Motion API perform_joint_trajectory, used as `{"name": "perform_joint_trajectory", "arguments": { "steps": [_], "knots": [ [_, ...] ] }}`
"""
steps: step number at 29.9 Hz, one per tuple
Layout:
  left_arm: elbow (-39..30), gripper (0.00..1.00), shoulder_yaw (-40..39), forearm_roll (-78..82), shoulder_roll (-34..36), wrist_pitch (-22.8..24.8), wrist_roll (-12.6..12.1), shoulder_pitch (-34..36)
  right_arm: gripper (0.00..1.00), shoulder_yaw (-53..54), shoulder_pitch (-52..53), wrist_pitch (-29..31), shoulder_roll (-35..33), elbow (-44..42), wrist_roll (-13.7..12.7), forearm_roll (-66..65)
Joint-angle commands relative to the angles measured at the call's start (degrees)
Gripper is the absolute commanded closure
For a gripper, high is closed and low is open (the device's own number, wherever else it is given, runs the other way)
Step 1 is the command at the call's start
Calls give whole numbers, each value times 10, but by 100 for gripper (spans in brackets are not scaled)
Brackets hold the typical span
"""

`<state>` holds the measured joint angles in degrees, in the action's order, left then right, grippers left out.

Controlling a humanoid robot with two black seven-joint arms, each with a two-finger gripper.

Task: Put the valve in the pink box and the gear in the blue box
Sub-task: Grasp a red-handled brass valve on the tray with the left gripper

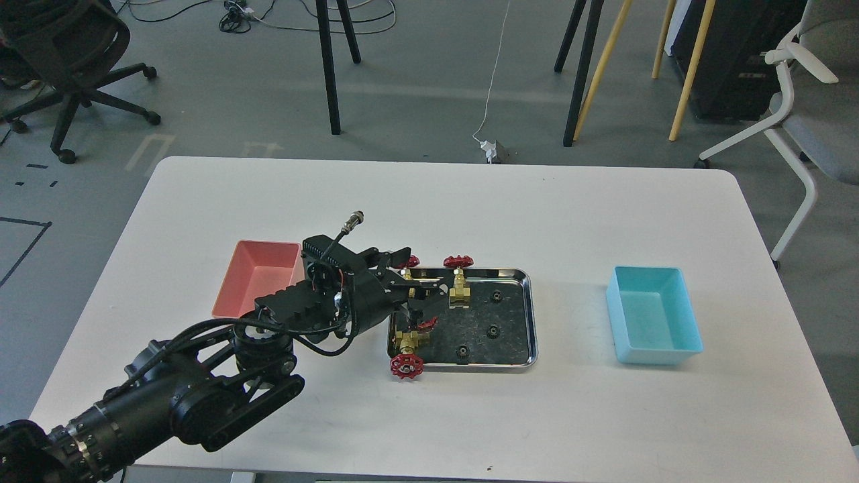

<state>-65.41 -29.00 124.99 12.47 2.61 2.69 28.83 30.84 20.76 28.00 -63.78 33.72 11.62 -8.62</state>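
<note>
I am looking at a steel tray (530,315) with a shiny, mirror-bright rim and a dark reflecting floor. At its nine o'clock, the pink box (258,282) is showing smooth matt plastic; at three o'clock the blue box (654,315) is looking the same. The valve (460,288) is gleaming brass under a red painted handwheel. The table (604,416) is appearing smooth, matt white. My left gripper (419,295) is showing matt black.

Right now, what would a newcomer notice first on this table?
The black left arm reaches in from the lower left, its tool over the steel tray mid-table, among brass valves with red wheels. A pink box sits left of the tray and a blue box right.
</note>
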Motion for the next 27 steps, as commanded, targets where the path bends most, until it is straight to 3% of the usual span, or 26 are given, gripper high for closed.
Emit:
{"name": "perform_joint_trajectory", "arguments": {
  "steps": [1, 16, 27],
  "knots": [
    [33, 6, 1, 0, -10, 6, -4, -6, 1, 0, 2, 0, 4, -12, 0, 0],
    [51, 6, 0, 0, -32, 10, -5, -27, 1, 1, 2, 0, 19, -28, 0, 0],
    [81, 21, -5, 0, -48, 7, -15, -22, 1, 1, 2, 0, 19, -29, 0, 0]
  ]
}}
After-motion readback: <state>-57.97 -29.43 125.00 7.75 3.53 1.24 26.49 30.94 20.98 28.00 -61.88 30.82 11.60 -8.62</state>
